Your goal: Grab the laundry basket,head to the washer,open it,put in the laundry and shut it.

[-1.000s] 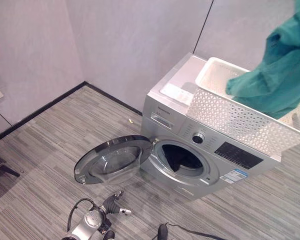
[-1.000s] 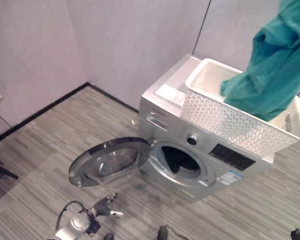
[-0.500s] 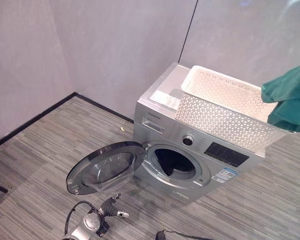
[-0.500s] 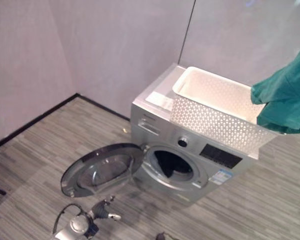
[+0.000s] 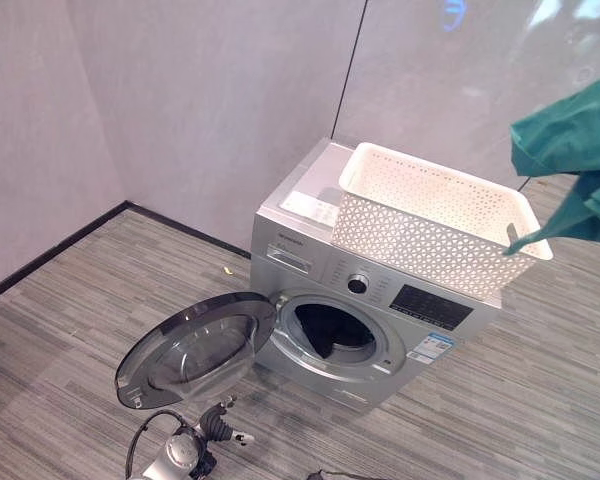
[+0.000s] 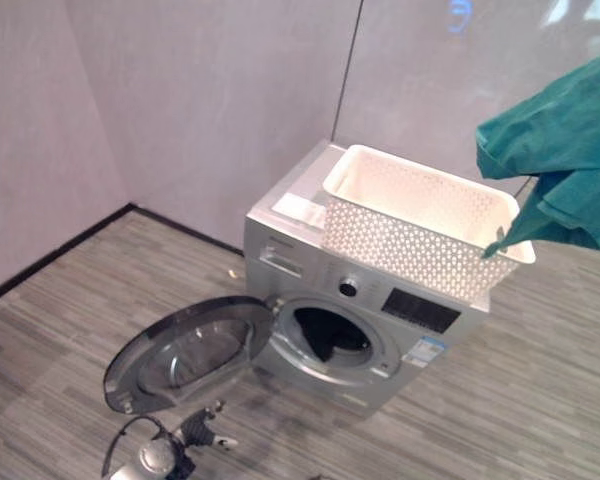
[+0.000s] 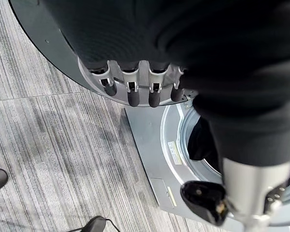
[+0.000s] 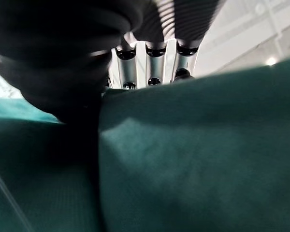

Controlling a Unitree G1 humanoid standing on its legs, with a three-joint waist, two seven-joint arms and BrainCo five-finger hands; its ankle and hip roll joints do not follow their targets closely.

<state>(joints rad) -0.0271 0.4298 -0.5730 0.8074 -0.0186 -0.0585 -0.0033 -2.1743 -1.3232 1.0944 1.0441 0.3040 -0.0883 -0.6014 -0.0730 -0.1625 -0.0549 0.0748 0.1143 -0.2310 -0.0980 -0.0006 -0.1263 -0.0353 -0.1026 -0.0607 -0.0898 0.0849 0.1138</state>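
Observation:
A silver front-loading washer [image 5: 302,216] stands by the wall with its round door [image 5: 195,345] swung wide open to the left and the dark drum opening [image 5: 325,330] exposed. A white perforated laundry basket [image 5: 420,235] sits on top of the washer. A teal garment [image 5: 570,130] hangs in the air past the basket's right end, one strip trailing by the rim. My right hand [image 8: 154,63] is shut on that teal garment [image 8: 193,154], which covers its fingertips. Low by the floor in front of the door, my left hand [image 5: 215,428] hangs with relaxed fingers [image 7: 130,92] holding nothing.
Grey walls meet in a corner behind the washer, with a black skirting strip [image 5: 50,255] along the striped grey floor [image 5: 540,380]. The open door juts out over the floor left of the washer front [image 7: 154,145].
The teal garment has come up out of the basket and now hangs to the right of it. The camera has shifted, so the washer sits further left and smaller.

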